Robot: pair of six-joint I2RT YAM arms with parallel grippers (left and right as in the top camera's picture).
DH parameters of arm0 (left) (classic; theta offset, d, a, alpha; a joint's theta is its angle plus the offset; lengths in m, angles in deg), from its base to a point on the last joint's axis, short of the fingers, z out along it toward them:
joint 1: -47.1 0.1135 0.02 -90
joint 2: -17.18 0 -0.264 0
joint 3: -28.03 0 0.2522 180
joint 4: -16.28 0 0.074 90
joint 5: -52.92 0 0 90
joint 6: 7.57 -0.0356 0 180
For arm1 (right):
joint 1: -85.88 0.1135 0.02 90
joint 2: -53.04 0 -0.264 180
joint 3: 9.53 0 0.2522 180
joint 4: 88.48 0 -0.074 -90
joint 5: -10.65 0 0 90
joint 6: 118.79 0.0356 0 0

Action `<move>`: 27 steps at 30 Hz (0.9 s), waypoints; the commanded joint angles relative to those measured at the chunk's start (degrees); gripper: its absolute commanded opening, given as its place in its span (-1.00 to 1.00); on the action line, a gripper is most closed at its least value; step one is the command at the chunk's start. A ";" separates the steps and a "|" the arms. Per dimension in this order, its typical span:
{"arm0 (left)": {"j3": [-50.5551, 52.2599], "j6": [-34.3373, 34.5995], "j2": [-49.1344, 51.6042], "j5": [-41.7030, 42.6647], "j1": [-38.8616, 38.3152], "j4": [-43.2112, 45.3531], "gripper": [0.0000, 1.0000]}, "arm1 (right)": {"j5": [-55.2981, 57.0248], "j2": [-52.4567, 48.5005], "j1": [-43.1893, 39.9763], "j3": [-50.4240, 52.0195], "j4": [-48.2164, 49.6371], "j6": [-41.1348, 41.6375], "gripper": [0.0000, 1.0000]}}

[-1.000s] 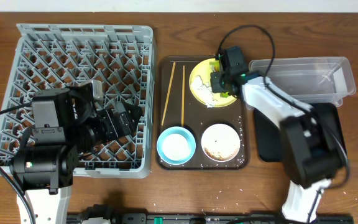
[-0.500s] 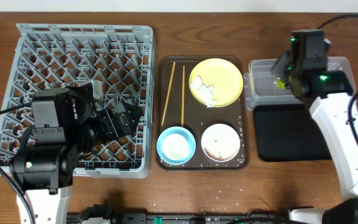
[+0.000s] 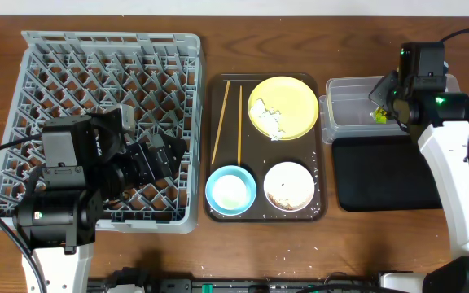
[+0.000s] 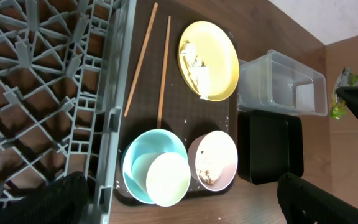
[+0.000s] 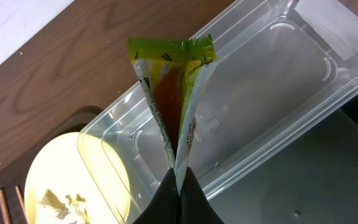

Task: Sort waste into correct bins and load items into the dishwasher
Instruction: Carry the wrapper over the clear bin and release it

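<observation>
right gripper (image 5: 179, 198) is pinching the lower end of the snack wrapper (image 5: 171, 93), its jaws closed narrow on the foil and the crumpled top standing out ahead of them. a second ago these jaws were working at the yellow plate (image 3: 283, 106). since then the arm has been carrying the wrapper clear of the plate and across to the clear tub (image 3: 350, 112), whose open mouth is now lying directly beyond the jaws, with the black tray (image 3: 381, 175) just beside it. this suggests the pick and the transfer are done and only the release into the tub is pending. the food scraps (image 3: 273, 122) are remaining on the plate behind the jaws, and the blue bowl (image 3: 231, 189), small white bowl (image 3: 289, 185) and chopsticks (image 3: 228, 122) are lying unmoved. left gripper (image 3: 157, 159) is hovering over the dish rack (image 3: 96, 73) as before, its jaws standing wide with nothing between them, so loading is not yet beginning.
</observation>
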 commanded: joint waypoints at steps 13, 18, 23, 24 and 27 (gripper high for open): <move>-1.09 -0.13 -0.07 0.57 0.13 -0.11 0.96 | -0.07 -0.17 -0.48 -0.02 -0.33 1.14 -0.98; -1.09 -0.13 -0.07 0.57 0.13 -0.11 0.96 | -0.44 -0.20 -0.50 0.81 -0.26 1.16 -0.98; -1.09 -0.13 -0.07 0.57 0.13 -0.11 0.96 | -0.63 -0.96 -0.48 0.87 -0.24 1.18 -0.98; -1.09 -0.13 -0.07 0.57 0.13 -0.11 0.96 | -0.63 -1.38 -0.48 0.87 -0.26 1.18 -0.98; -1.09 -0.13 -0.07 0.57 0.13 -0.11 0.96 | -1.01 -2.62 -0.50 0.87 -0.24 1.20 -0.98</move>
